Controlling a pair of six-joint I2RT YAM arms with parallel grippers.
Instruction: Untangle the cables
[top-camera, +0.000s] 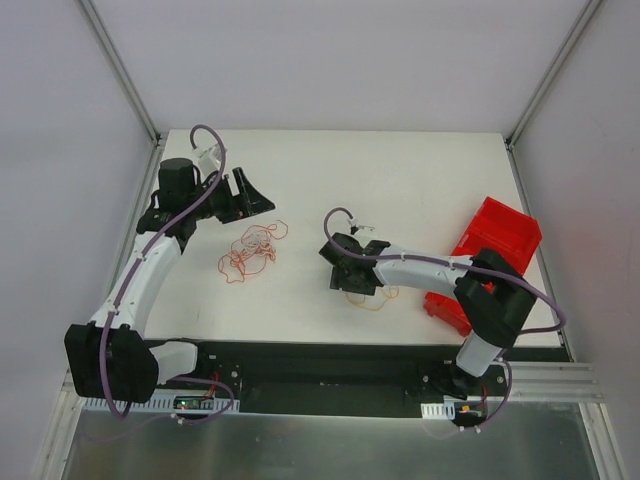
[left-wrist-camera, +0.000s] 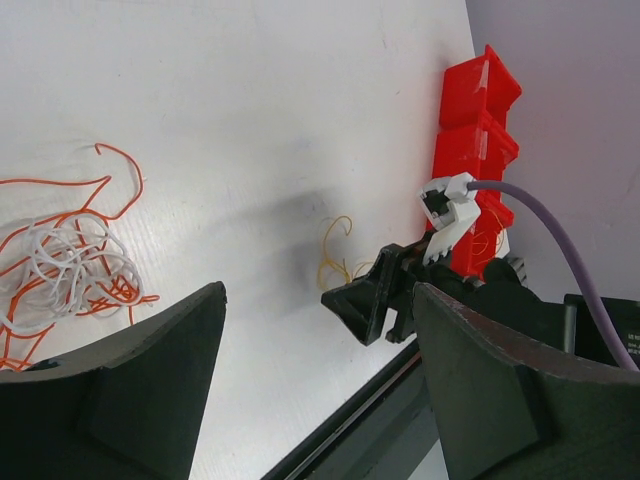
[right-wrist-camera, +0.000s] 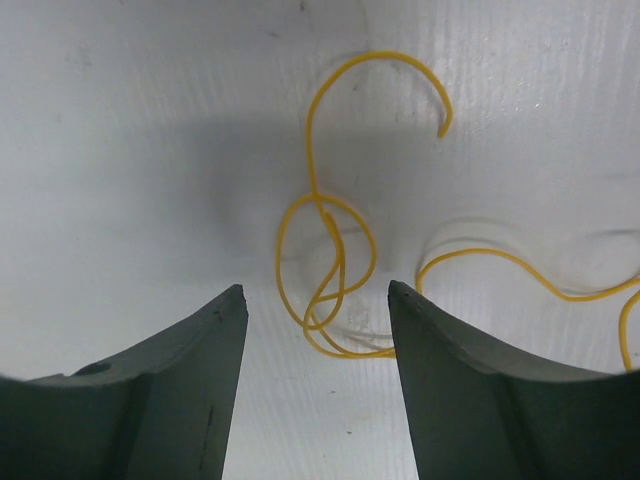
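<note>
The worktop (top-camera: 400, 170) is white, with pale walls around it and a red bin (top-camera: 490, 250) at its right edge. The yellow cable (right-wrist-camera: 322, 205) lies alone just left of the bin, curled into a small loop that crosses itself, with a hooked tail running off it. The tangle (top-camera: 250, 252) of red-orange and whitish cables sits well apart from the bin, far to its left.

My right end effector (right-wrist-camera: 315, 290) hovers low over the yellow loop. It is released, with its fingers (right-wrist-camera: 180, 380) spread to either side and grasping nothing. My left end effector (left-wrist-camera: 318, 295) hangs near the tangle, as far from the bin as the tangle is, and is also released and empty.

I judge the step in hand to be picking up this yellow cable to put it in the red bin. The wire is far thinner than my fingers, so I should come right down to the worktop and close fully. I should pinch the single straight run above the loop, not the crossing. Then I should lift it gently and carry it toward the bin. A second yellow strand curves on the bin side, and I must not catch it in the same pinch.
</note>
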